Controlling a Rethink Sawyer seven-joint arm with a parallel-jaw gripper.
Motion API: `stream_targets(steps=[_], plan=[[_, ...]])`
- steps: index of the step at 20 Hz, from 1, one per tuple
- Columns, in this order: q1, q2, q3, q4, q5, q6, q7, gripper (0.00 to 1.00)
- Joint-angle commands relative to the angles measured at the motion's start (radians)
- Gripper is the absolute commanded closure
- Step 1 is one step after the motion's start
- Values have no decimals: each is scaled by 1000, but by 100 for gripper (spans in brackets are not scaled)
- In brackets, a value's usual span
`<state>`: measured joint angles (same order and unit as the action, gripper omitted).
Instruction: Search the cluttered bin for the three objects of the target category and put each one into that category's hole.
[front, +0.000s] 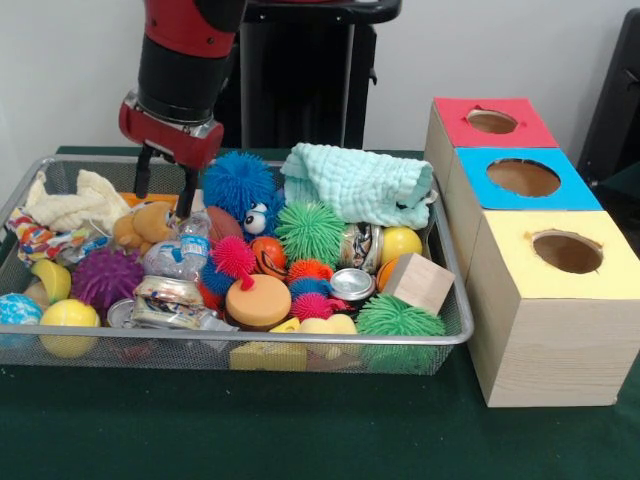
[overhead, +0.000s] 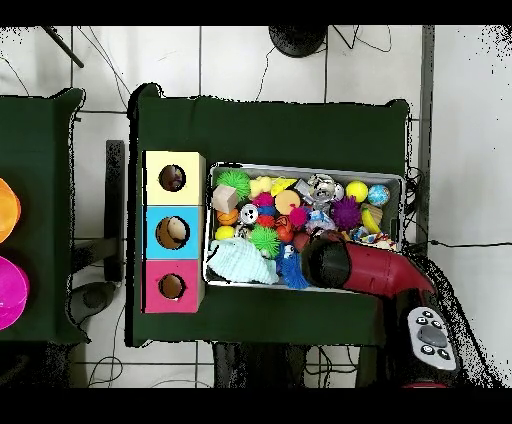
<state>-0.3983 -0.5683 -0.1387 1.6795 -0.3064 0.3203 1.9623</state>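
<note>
My gripper hangs open at the back left of the wire bin, with its black fingers lowered just above a brown plush toy and a crushed plastic bottle. Nothing is held between them. The bin holds several spiky balls, among them blue, green and purple, plus crushed cans, a wooden block and yellow balls. Three boxes with round holes stand at the right: red, blue, yellow. In the overhead view the arm hides the gripper.
A mint cloth lies over the bin's back right, and a cream cloth lies at the back left. In the overhead view the boxes stand in a row left of the bin. Green tablecloth lies in front.
</note>
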Motion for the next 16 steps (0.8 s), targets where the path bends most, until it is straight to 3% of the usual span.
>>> stream_targets(steps=[1, 10, 16], plan=[[-77, 70, 155, -99, -83, 15, -122, 0], [-125, 100, 184, -132, -112, 83, -117, 0], [-84, 106, 144, -199, -165, 148, -152, 0]])
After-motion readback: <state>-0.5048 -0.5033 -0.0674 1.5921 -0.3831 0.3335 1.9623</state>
